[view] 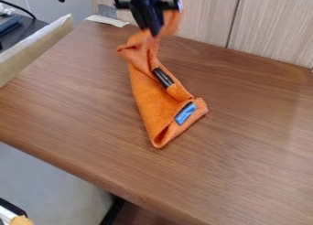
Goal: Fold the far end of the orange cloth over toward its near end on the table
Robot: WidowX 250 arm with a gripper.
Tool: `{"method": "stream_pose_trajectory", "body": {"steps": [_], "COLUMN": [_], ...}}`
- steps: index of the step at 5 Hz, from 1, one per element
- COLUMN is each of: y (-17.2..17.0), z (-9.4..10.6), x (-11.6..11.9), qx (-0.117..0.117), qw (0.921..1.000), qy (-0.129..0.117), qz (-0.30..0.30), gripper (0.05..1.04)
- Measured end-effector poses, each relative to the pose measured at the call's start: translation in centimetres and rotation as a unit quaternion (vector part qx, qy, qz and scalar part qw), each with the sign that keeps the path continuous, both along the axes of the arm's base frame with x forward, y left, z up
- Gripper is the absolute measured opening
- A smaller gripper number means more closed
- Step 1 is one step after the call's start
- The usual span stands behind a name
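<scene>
On the brown wood-grain table [245, 114], an orange woven cloth [150, 97], top end up in the black two-finger gripper [153, 32].
Jaws look nearly closed on cloth; shallow pinch could let it slip.

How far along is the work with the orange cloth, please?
Gathering one end looks done: the orange cloth bunches and rises to the hand. That upper end is apparently what is in hand. The rest looks left to handle: the lower part, with its blue patch, lies on the wooden table, neither lifted clear nor spread flat.
</scene>
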State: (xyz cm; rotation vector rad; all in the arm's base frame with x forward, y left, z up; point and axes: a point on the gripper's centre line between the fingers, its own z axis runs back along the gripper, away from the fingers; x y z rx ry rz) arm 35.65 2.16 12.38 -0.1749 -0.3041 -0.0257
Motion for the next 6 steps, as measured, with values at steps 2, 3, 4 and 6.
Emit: {"method": "stream_pose_trajectory", "body": {"steps": [2, 3, 4, 6], "y": [-2.8, -3.8, -3.5, -3.5], "z": [-3.2, -4.3, -7.0, -7.5], "x": [-2.7, -2.0, -2.5, -2.7], "qx": [0.025, 0.004, 0.03, 0.032], "qw": [0.998, 0.9962, 0.994, 0.9934], "qy": [0.01, -0.006, 0.013, 0.031], "qz": [-0.058, -0.087, -0.105, -0.106], "gripper": [0.072, 0.072, 0.072, 0.245]}}
